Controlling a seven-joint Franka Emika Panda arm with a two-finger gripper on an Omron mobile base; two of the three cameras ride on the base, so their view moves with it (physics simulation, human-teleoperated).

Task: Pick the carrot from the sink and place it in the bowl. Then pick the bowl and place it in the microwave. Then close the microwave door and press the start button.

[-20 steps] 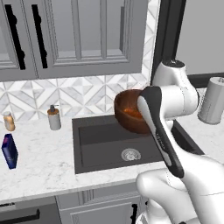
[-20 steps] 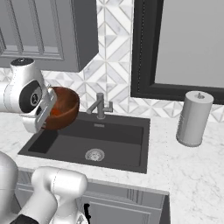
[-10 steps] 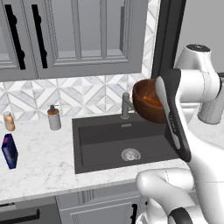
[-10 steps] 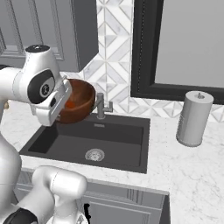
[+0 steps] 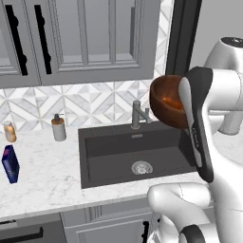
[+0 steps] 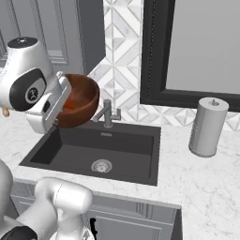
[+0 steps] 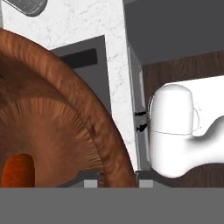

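Hand [image 7: 117,183] clamped on the rim of the glossy reddish-brown wooden bowl [image 5: 167,101], orange carrot [image 7: 17,169] inside, has swung it farther toward 3 o'clock above the dark grey sink [image 5: 114,146].

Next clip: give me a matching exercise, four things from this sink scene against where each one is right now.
Things:
1. carrot
2. bowl
3. blue bottle
4. paper towel roll

Places:
A. on the counter left of the sink
B. lifted above the sink in the claw
C. on the counter right of the sink
D. inside the bowl

Pairs: 1-D, 2-B, 3-A, 4-C
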